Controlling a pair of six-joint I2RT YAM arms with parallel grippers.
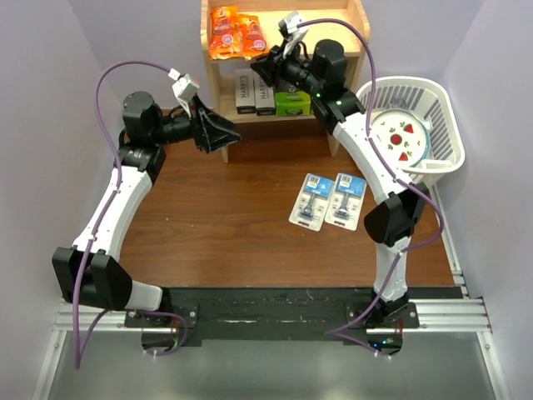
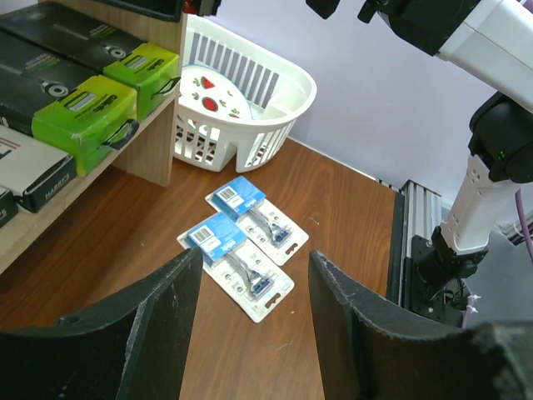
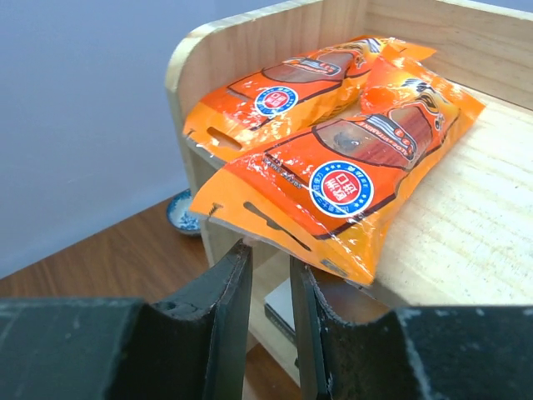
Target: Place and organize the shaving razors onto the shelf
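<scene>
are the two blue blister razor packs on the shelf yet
No, both blister cards lie flat on the wooden table, apart from the shelf.

In your top view the shelf (image 1: pixel 206 50) runs off the frame at 12 o'clock. The right arm (image 1: pixel 321 62) covers the far ends of the black boxes with green ends (image 1: pixel 291 104). In your left wrist view the HARRY'S box (image 2: pixel 33 171) is cut off at 9 o'clock. The print on the blister cards (image 1: pixel 310 200) is too small to read.
</scene>
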